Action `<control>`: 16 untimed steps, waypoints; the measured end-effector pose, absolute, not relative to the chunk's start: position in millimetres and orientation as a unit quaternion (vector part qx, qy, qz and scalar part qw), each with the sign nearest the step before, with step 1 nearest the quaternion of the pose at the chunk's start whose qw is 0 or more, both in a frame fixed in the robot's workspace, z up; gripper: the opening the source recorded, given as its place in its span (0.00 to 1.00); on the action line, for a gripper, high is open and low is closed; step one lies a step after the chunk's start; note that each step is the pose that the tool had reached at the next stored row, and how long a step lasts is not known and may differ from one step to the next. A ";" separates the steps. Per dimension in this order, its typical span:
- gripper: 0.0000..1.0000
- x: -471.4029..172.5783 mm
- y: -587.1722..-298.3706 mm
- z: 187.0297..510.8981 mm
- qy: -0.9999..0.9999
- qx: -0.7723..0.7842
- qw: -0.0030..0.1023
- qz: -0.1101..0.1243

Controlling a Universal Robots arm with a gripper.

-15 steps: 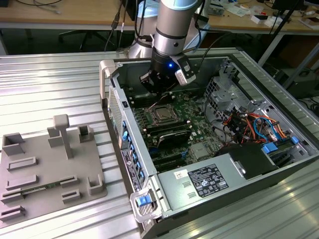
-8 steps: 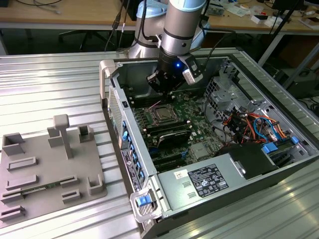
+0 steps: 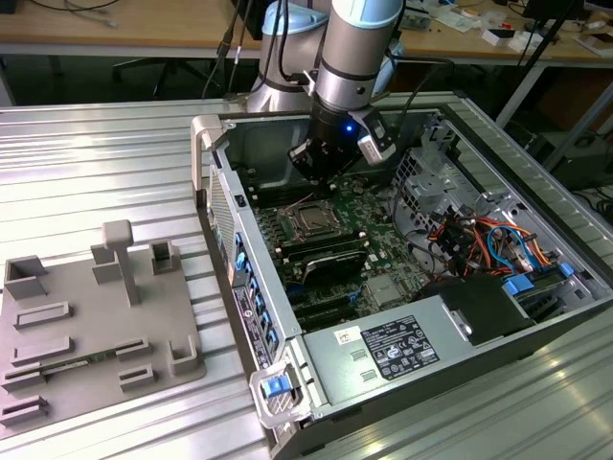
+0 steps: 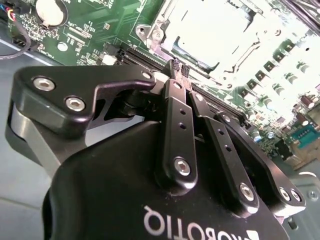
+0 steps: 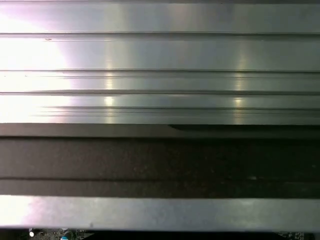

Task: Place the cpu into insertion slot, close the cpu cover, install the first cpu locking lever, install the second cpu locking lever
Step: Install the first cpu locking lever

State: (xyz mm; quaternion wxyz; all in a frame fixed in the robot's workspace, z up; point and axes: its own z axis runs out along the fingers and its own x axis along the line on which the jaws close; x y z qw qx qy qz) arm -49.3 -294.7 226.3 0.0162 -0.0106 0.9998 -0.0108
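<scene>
Over at the exterior view's left, a grey fixture plate [image 3: 91,331] with raised blocks is lying on the ribbed metal desk [image 3: 96,163], close to its near edge. Just beside it, toward the exterior view's right, an open computer case [image 3: 287,402] is sitting on the desk with its green motherboard [image 3: 383,216] facing up. The arm [image 3: 350,57] is reaching down into the far end of the case, and the gripper [image 3: 321,168] is hanging just above the board, near the case's far wall. Close in front of it, the insertion slot [image 3: 311,220] is showing as a silver-rimmed square with a darker centre, and the cpu cover [image 4: 200,30] is lying flat over it in the second wrist view, bright and washed out. Whether the cpu is sitting inside, I cannot tell. In that same view the black fingers [image 4: 172,67] are pressing together at their tips with nothing between them, pointing at the edge of the socket beside the long black memory slots [image 4: 135,55]. Further right in the case, orange and blue cables [image 3: 479,240] are bunching beside the power supply [image 3: 383,350].
</scene>
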 end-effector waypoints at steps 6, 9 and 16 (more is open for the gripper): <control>0.11 -50.0 -294.7 220.3 0.999 -0.032 0.016 -0.008; 0.11 -48.8 -294.7 215.8 0.999 -0.032 0.016 -0.008; 0.11 -43.6 -294.0 210.3 0.999 -0.033 0.016 -0.008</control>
